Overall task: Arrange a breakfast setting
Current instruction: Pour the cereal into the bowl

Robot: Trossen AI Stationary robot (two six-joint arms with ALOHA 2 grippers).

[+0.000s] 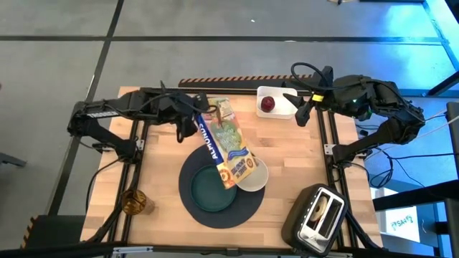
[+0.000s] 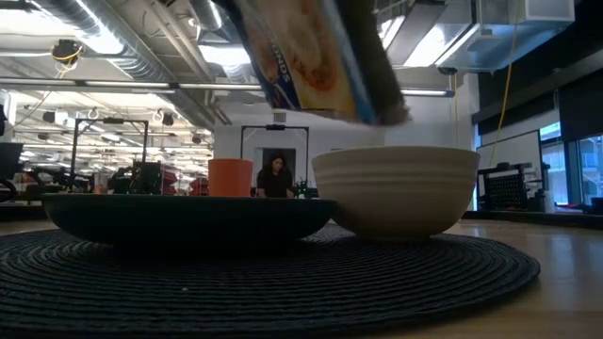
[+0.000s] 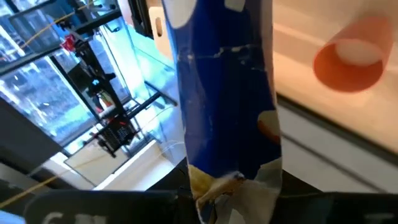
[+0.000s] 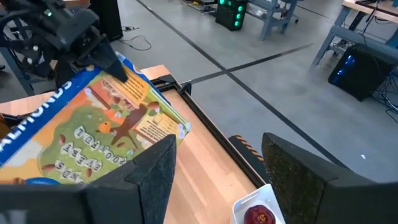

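Note:
My left gripper is shut on a cereal box with a blue side. It holds the box slanted over the white bowl. The bowl and the teal plate stand on the round dark placemat. The orange cup stands at the table's near left. The red apple lies in the white container at the far edge. My right gripper is open above that container, next to the apple. No spoon shows. My left gripper holds the cereal box by its far, upper end and comes at it slanting down from the table's left. A dark finger shows on the face of the box, at its upper end. The box is lifted clear, slanting down, its lower end just above the bowl.
A black-and-silver toaster stands at the near right corner, with something light brown in its slot. Bare wood lies between the placemat and the far edge and along the left side. A person is far off in the room.

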